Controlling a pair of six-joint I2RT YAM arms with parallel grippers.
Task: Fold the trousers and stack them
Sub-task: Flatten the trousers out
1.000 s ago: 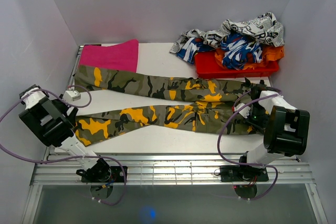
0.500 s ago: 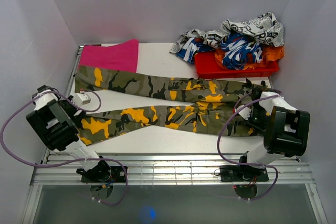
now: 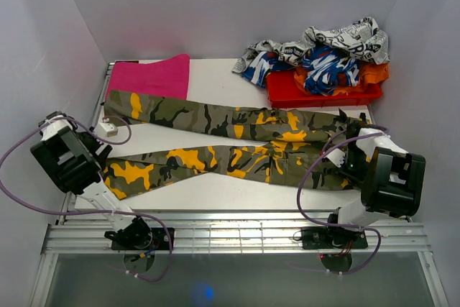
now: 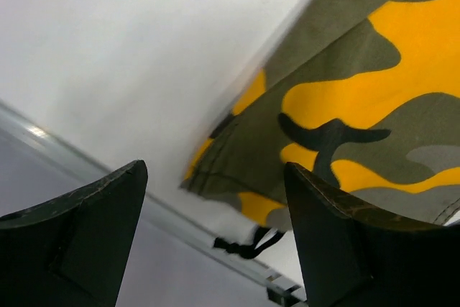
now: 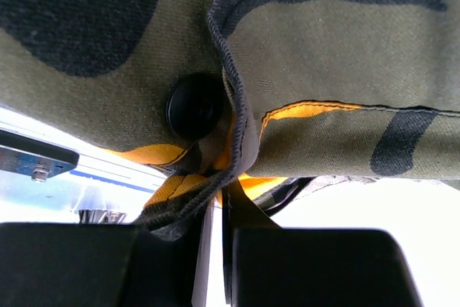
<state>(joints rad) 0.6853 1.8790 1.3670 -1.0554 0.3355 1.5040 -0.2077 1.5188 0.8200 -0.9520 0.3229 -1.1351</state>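
Two sets of jaws at the trousers (image 3: pixel 215 116): right jaws pinch the waistband (image 5: pixel 231 95), left jaws gape above a cuff (image 4: pixel 226 170).

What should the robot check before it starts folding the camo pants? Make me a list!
1. Right gripper holding the trousers: ok, shut on cloth beside the black button.
2. Left gripper holding the near cuff: not ok, it is open and the cuff is unpinched.
3. Trousers lying long and flat on the table: ok.
4. Pink cloth apart from the far leg: cannot tell, their edges meet.
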